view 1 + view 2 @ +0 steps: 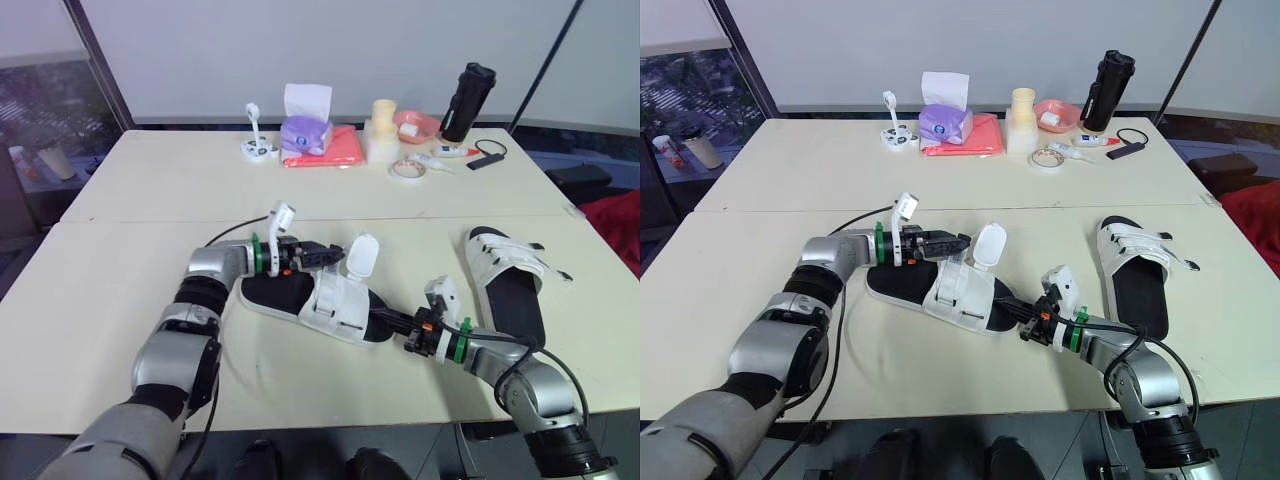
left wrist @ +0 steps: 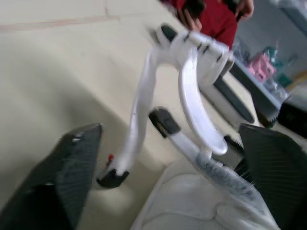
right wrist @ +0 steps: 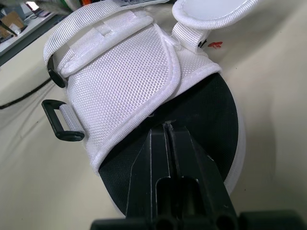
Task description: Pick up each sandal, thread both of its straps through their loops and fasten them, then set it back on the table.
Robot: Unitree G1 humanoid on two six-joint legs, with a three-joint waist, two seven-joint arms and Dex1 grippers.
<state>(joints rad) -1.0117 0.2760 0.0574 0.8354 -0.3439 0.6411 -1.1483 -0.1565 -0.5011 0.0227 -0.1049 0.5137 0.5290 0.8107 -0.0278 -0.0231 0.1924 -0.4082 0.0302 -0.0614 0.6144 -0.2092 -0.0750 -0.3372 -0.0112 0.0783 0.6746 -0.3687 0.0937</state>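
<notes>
The near sandal [image 1: 330,305] lies mid-table [image 1: 150,180], its flap undone. The right pincer [image 3: 168,129], fingers together, presses on the black footbed, I'd say to pin it. The left pincer [image 1: 332,253], fingers wide apart, flanks the raised strap [image 1: 361,254], seemingly ready to take it toward the black loop [image 3: 57,122]. The other sandal [image 1: 505,275] lies well apart, to the right

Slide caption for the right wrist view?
Right claw, shut, tips at the sandal's black insole beside its white mesh flap and empty black loop.
</notes>
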